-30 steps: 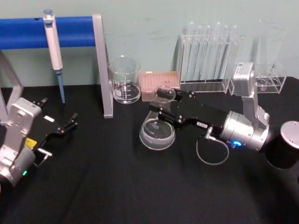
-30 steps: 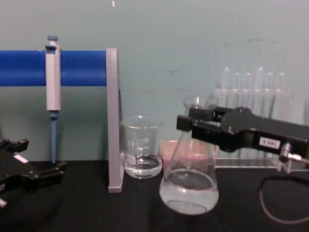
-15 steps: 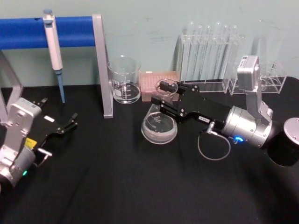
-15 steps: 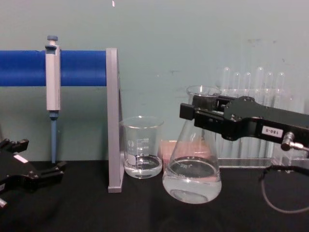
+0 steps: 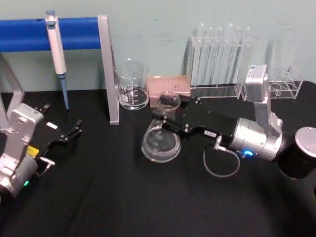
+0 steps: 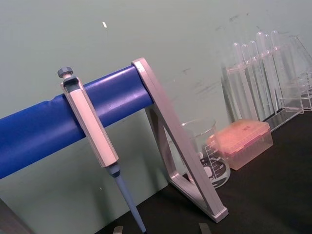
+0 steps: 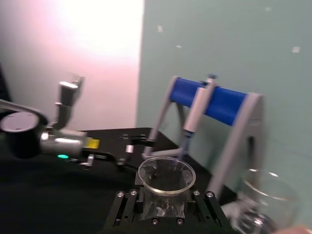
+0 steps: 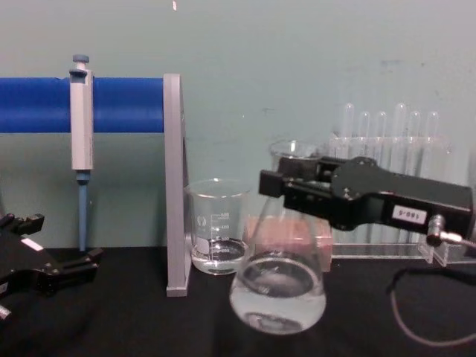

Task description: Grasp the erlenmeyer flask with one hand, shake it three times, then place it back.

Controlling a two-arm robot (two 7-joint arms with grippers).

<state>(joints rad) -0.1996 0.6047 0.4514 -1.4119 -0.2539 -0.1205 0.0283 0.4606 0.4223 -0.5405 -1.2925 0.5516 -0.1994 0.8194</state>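
Erlenmeyer flask: clear glass cone with a little clear liquid in the bottom. It's tilted, so the wide base sits off toward the robot's left and the rim leans back to the right.
Where it is: about mid worktop, out in front of the beaker and the pink tip box, not touching either one. Honestly can't tell if the base is brushing the black surface or just clear of it.
Right claw: comes in from the right, lying roughly level, clenched on the flask's neck just below the flared rim, with a finger on each side of the glass.
Flask vs claw: the neck sits right between the fingers, and in the chest view the rim pokes up above the claw. The fat body hangs below the claw and a bit to its left.
Right wrist view: looks down on the round open mouth of the flask, just past the claw's black body.
Left claw: parked low at the left side of the worktop, fingers spread and gripping nothing, well apart from the flask.
Back row: pipette hanging on the blue bar stand, and the test tube rack against the wall behind the right arm.
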